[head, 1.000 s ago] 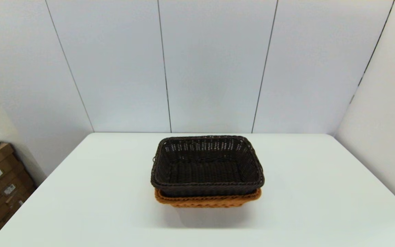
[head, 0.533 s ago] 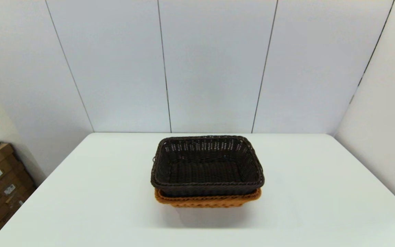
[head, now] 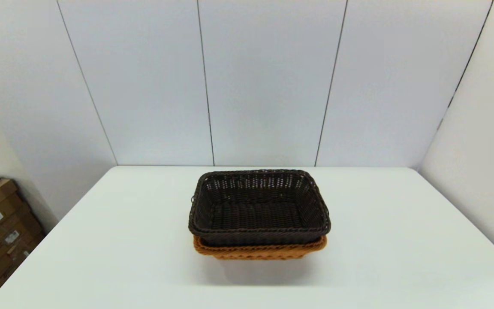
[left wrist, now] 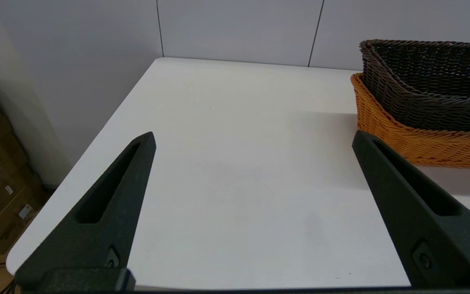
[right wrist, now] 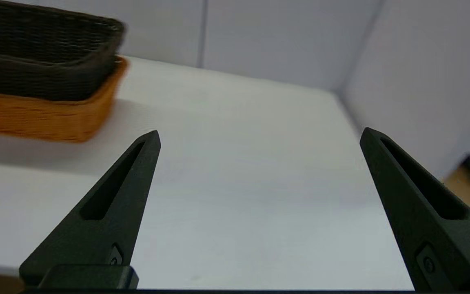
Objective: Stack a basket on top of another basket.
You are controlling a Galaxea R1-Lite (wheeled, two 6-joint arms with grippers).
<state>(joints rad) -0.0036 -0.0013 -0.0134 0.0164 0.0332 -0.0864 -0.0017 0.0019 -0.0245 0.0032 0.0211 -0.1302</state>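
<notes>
Dark basket (head: 259, 206) nests seemingly level in orange basket (head: 259, 252), long axes left-right; both jaws released

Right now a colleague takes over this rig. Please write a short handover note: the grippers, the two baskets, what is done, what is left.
Left gripper: open, empty, parked at the table's near left edge, clear of the baskets.
Right gripper: open, empty, still moving, to the right of the baskets.
Dark brown basket: nested upright in the orange-tan basket, mid-table, rims roughly aligned.
Done: the stacking.
Left: nothing obvious; perhaps confirm that the stack sits level.
</notes>
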